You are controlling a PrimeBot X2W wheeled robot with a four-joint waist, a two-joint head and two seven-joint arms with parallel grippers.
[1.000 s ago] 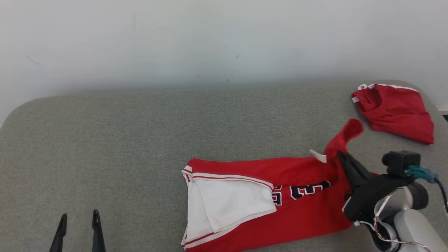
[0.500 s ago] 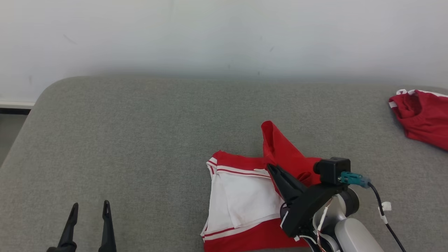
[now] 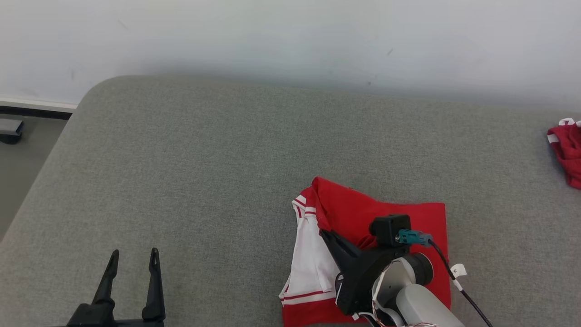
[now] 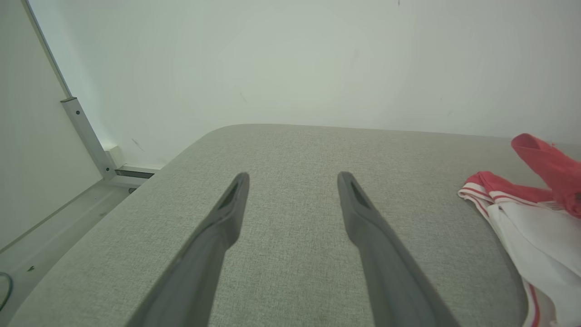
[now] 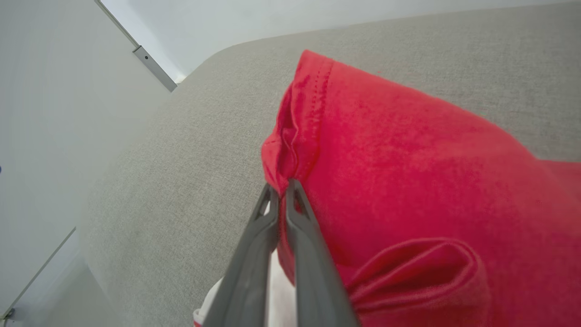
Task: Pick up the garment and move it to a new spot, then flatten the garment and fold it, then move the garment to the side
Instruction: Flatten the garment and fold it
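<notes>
Nearest, at the lower left of the head view, the left gripper (image 3: 135, 251) is hovering over the grey fabric-covered surface (image 3: 227, 159), its two long dark fingers standing wide apart and holding nothing. To its right, the right gripper (image 5: 282, 184) is pinching a stitched red hem of the red-and-white jersey garment (image 3: 354, 209), its fingers pressed nearly together on the cloth. The garment is lying at the near middle-right of the surface, a red layer doubled over its white part. Farther back, at the right edge, a crumpled red cloth with white trim (image 3: 567, 150) is lying well apart from it. A plain white wall (image 3: 272, 36) is rising behind.
</notes>
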